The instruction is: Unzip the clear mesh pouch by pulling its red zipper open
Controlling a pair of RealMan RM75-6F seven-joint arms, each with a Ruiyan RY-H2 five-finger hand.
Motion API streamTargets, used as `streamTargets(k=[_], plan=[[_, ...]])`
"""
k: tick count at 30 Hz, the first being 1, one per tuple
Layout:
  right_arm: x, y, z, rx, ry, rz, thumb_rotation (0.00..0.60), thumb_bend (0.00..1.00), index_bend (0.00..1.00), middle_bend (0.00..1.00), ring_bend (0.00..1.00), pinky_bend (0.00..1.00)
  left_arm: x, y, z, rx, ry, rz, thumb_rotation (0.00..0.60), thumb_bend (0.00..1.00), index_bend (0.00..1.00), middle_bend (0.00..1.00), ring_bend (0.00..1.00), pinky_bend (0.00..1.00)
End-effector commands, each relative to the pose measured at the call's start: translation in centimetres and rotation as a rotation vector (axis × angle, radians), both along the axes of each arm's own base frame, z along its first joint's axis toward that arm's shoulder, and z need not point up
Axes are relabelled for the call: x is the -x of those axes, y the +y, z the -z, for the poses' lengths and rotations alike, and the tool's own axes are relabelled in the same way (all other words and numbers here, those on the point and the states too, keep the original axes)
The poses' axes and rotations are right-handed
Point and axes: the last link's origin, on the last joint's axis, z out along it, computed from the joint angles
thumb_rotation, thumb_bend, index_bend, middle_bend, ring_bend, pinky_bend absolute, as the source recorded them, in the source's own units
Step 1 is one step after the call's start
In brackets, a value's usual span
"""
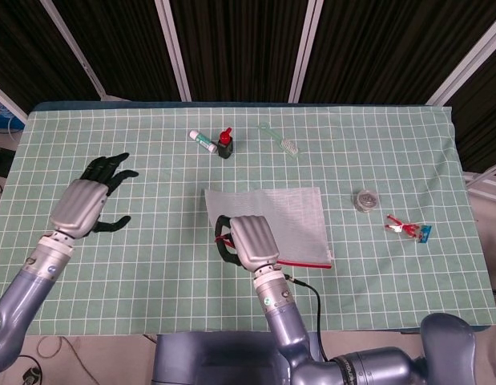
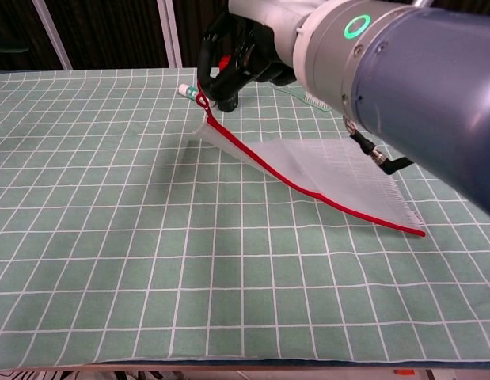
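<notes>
The clear mesh pouch [image 1: 292, 215] lies mid-table, its red zipper [image 1: 305, 265] along the near edge. My right hand [image 1: 249, 239] grips the zipper's left end and holds that corner up off the cloth. In the chest view the right hand [image 2: 256, 47] is high. The pouch [image 2: 339, 170] slopes down from it to the table, and the red zipper [image 2: 308, 188] runs along its raised edge. My left hand [image 1: 89, 199] hovers over the left part of the table with fingers spread, holding nothing, well apart from the pouch.
A black bottle with a red cap [image 1: 224, 144], a white tube [image 1: 202, 139] and a pale brush [image 1: 284, 142] lie at the back. A small round jar [image 1: 364, 200] and a red-blue packet [image 1: 409, 229] sit to the right. Green checked cloth [image 1: 151, 273] covers the table.
</notes>
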Motion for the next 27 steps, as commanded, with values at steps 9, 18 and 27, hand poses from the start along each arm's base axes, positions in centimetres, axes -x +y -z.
streamTargets(k=[9,18,27], plan=[[-0.2,-0.6,-1.2,0.009,-0.009,0.023,0.600,0.60,0.67,1.00,1.00,1.00,-5.9,1.7,6.0,0.170,-0.025,0.048,0.600,0.26,0.33,0.00,0.00,0.00],[0.0,-0.7,-1.9,0.011,-0.012,0.037,0.600,0.60,0.68,1.00,1.00,1.00,-8.2,1.6,8.9,0.224,-0.038,0.052,0.600,0.29,0.41,0.00,0.00,0.00],[0.5,-0.7,-2.2,0.008,-0.013,0.052,0.600,0.60,0.68,1.00,1.00,1.00,-9.0,1.3,10.4,0.253,-0.042,0.043,0.600,0.31,0.44,0.00,0.00,0.00]])
